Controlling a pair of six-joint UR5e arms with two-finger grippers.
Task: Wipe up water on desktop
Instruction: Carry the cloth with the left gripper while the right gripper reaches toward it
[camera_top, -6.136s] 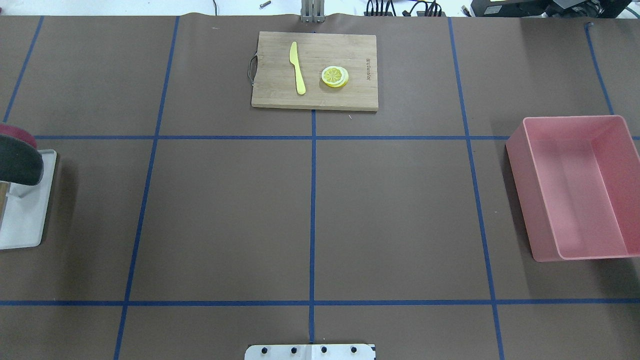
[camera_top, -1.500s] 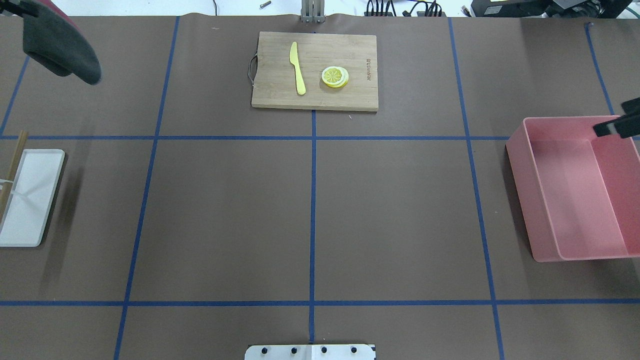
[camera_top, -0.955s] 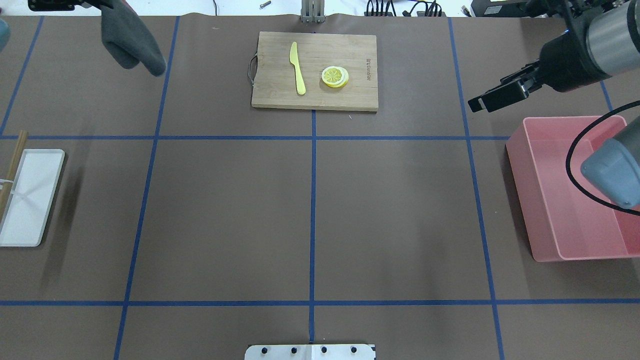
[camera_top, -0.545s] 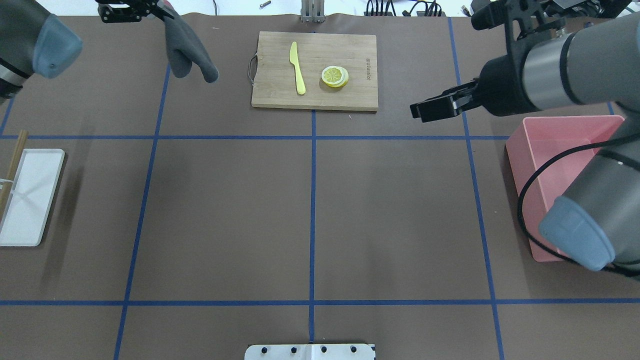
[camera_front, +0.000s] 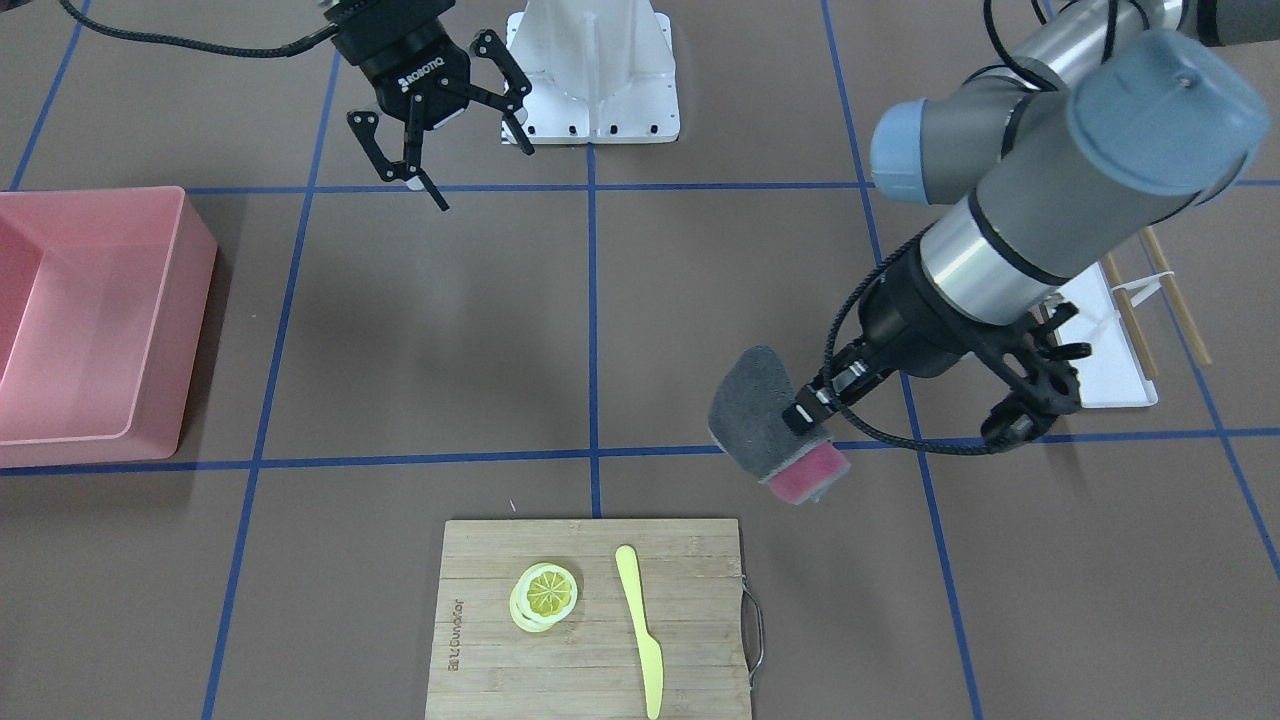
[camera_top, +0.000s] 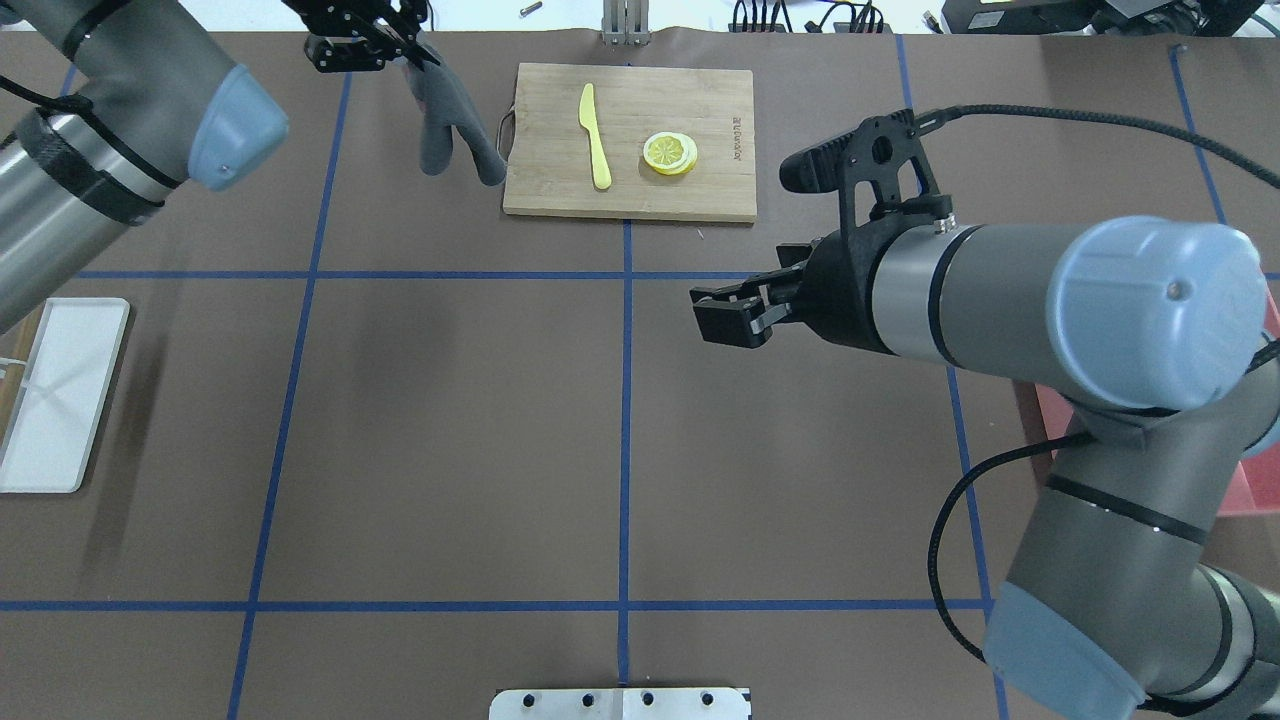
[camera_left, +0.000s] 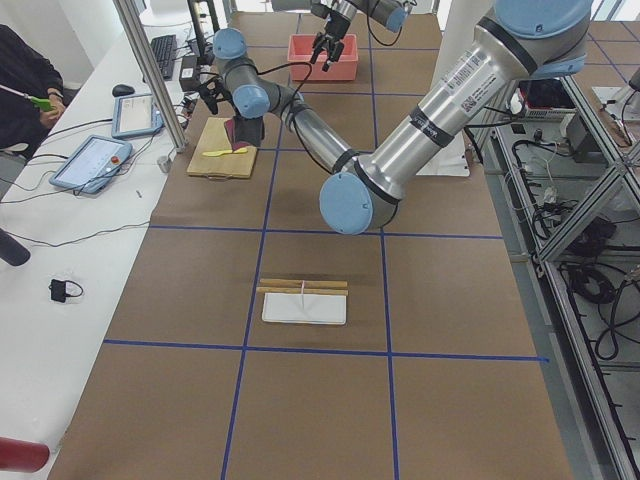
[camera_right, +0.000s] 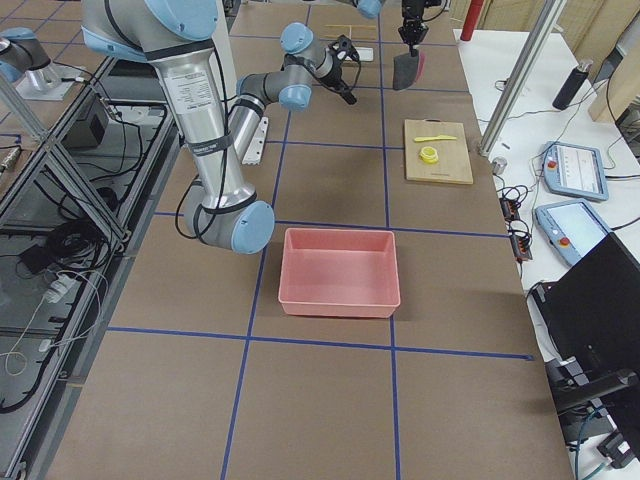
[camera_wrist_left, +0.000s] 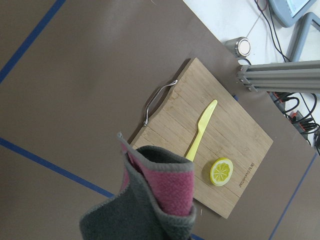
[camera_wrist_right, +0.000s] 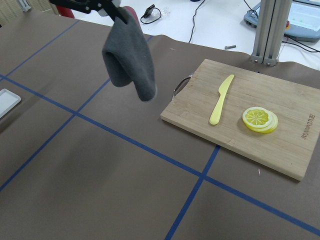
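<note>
The left arm (camera_top: 120, 130) reaches over the far side of the table (camera_top: 450, 420), its left jaws clamped tight on the top edge of a gray-and-pink cloth (camera_top: 445, 120). The cloth hangs down from the jaws, gray face outward and pink face folded inside, clear of the brown, blue-taped table beneath it. It dangles just beside the handle end of the bamboo cutting board (camera_top: 700, 190), apart from the board.

The right arm (camera_top: 1000, 300) stretches in over the middle of the table. Its right jaws are spread wide, hold nothing and touch nothing; the front-facing view shows both fingers well apart above the table. The table lies directly below both pairs of jaws, and neither pair touches it.

On the board a yellow knife (camera_top: 596, 135) lies near a small stack of lemon slices (camera_top: 670, 153). A pink bin (camera_front: 198, 320) sits on the table at the robot's right, and a white tray (camera_top: 60, 400) at its left, both well apart from the cloth.
</note>
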